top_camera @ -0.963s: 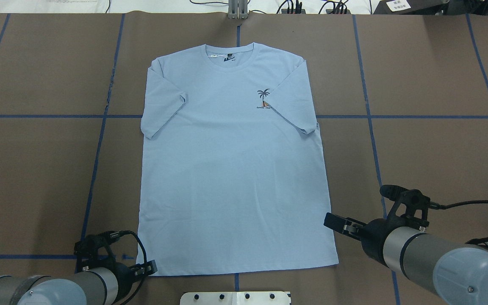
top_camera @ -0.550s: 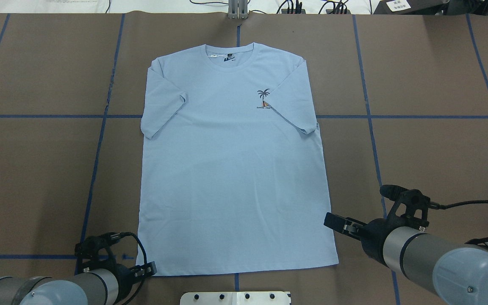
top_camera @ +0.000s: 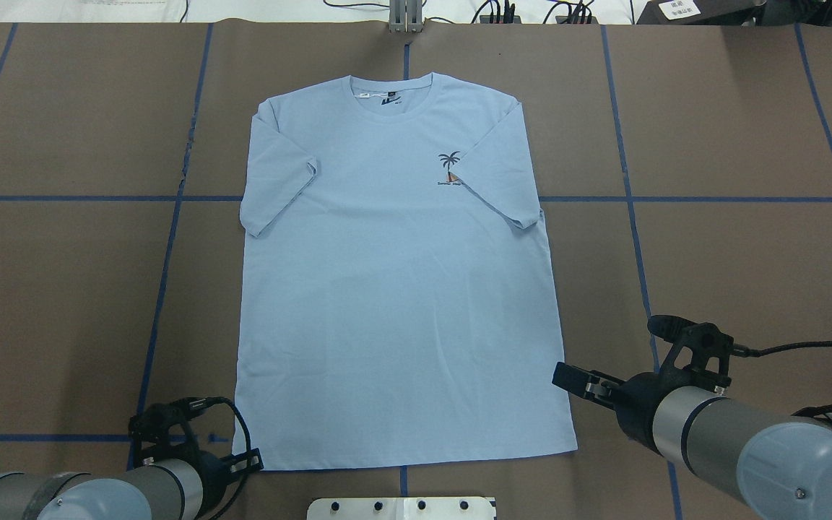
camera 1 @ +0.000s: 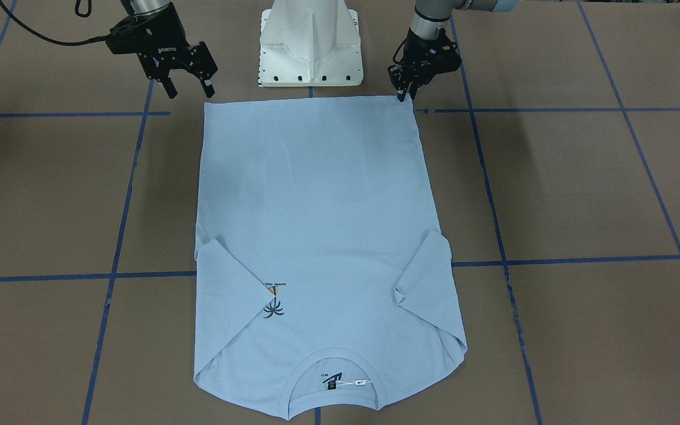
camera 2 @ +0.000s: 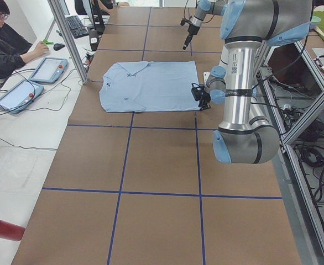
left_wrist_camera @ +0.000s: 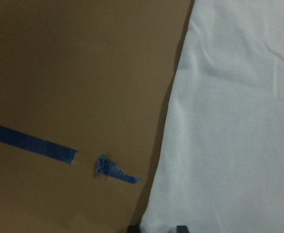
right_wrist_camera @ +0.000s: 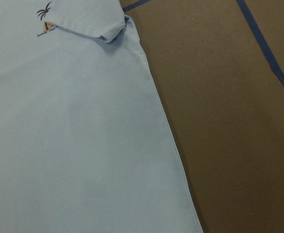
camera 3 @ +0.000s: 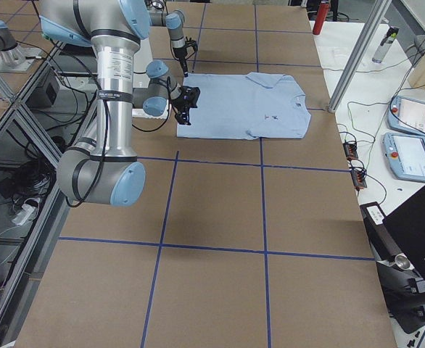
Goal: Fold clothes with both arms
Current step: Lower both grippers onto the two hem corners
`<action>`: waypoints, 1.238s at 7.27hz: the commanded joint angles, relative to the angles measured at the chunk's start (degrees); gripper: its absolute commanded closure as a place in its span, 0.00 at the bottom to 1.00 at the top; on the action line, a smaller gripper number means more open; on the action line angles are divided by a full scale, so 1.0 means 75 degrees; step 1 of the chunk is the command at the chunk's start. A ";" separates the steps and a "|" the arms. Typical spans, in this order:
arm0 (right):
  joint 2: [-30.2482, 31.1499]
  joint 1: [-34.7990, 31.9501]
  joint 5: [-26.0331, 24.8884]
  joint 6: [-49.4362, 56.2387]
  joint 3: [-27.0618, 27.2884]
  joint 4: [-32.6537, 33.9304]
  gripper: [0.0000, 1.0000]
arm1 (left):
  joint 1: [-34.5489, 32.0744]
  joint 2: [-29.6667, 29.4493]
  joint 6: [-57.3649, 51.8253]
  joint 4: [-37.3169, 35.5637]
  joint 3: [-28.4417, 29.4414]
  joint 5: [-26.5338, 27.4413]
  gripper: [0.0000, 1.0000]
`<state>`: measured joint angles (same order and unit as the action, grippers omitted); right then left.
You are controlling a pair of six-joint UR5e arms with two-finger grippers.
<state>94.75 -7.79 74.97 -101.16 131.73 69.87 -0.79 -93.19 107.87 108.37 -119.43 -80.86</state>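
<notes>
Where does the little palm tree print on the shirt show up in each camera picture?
Front-facing: palm print lower left, upside down.
Overhead: print upper middle, right of centre.
Exterior left: too small to tell.
Exterior right: print, a tiny speck mid-shirt.
Left wrist: not in it.
Right wrist: print top left corner.
Landmark: the folded sleeve edge touching it.

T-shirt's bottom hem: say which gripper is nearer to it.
Left. The left gripper is down at one corner of the T-shirt's hem; the right gripper hangs raised near the other corner.
</notes>
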 commanded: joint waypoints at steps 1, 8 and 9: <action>0.0000 0.0042 -0.0058 -0.0023 -0.0078 0.0000 0.01 | -0.0011 -0.0008 -0.0004 0.0000 -0.0025 0.0000 1.00; -0.0829 0.1306 -0.1473 -0.1136 -0.1258 0.0996 0.31 | -0.0012 -0.0114 0.0031 0.0035 -0.0354 -0.0012 1.00; -0.0867 0.1366 -0.1535 -0.1137 -0.1425 0.0996 0.34 | -0.0012 -0.0183 0.0042 0.0035 -0.0354 -0.0012 1.00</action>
<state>89.57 1.34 64.99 -109.51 123.35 77.17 -0.92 -94.17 108.08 108.57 -122.00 -80.95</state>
